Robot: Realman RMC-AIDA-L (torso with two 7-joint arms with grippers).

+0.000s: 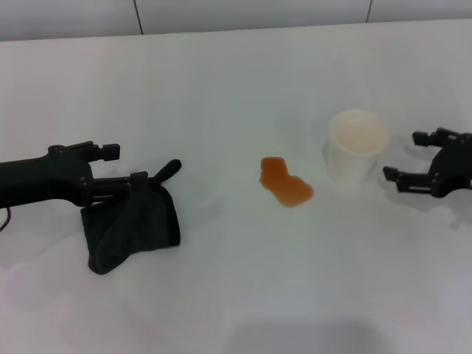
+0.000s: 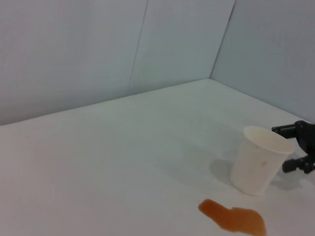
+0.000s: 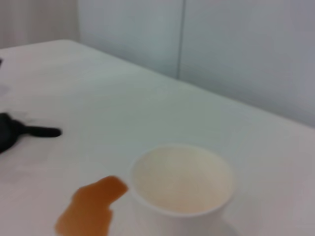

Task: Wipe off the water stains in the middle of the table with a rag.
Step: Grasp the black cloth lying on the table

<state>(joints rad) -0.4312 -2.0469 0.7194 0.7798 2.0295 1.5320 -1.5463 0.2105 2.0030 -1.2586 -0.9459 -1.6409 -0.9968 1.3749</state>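
— Which gripper is at the cloth?
— The left gripper (image 1: 140,184), jaws open at the soft black rag (image 1: 133,225) on the white table (image 1: 221,295).
— And the spill?
— The orange-brown water stains (image 1: 285,182) lie toward the robot's right, beside a pale cup (image 1: 356,147); the right gripper (image 1: 413,158) is moving, jaws spread.

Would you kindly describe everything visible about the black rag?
The rag is a soft, matte black cloth, crumpled and draped in folds on the white table at the robot's left. A narrow pointed tail sticks up toward the spill. The left end effector is at its top edge, jaws open. It lies well apart from the orange-brown puddle.
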